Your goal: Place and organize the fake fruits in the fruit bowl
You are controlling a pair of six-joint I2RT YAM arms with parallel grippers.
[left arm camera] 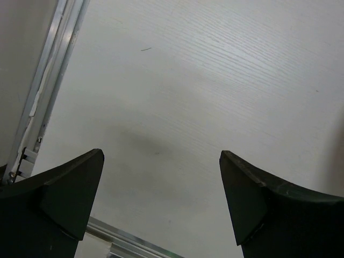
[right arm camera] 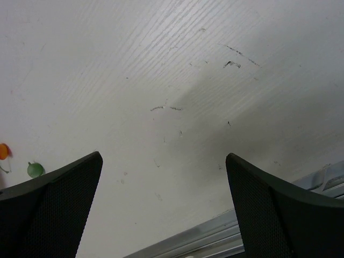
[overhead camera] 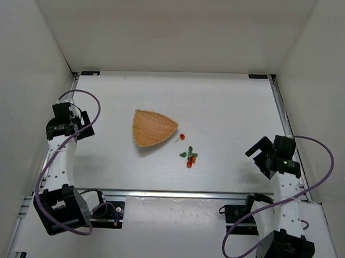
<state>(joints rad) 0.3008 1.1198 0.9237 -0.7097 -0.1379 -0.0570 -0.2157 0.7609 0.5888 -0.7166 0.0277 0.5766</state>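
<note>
The tan woven fruit bowl [overhead camera: 152, 128], fan-shaped and empty, lies at mid-table. Just right of its tip lies a single red ball on a thin stem [overhead camera: 182, 137]. A cluster of red and orange balls with green leaves [overhead camera: 190, 157] lies a little nearer. My left gripper [overhead camera: 82, 127] is open and empty, far left of the bowl. My right gripper [overhead camera: 256, 154] is open and empty, well right of the cluster. In the right wrist view an orange ball [right arm camera: 3, 151] and a green ball [right arm camera: 35, 170] show at the left edge.
Metal rails [overhead camera: 176, 193] border the white table at the near edge and both sides. White walls enclose the back and sides. Purple cables loop from both arms. The left wrist view shows bare tabletop and the left rail [left arm camera: 48, 91].
</note>
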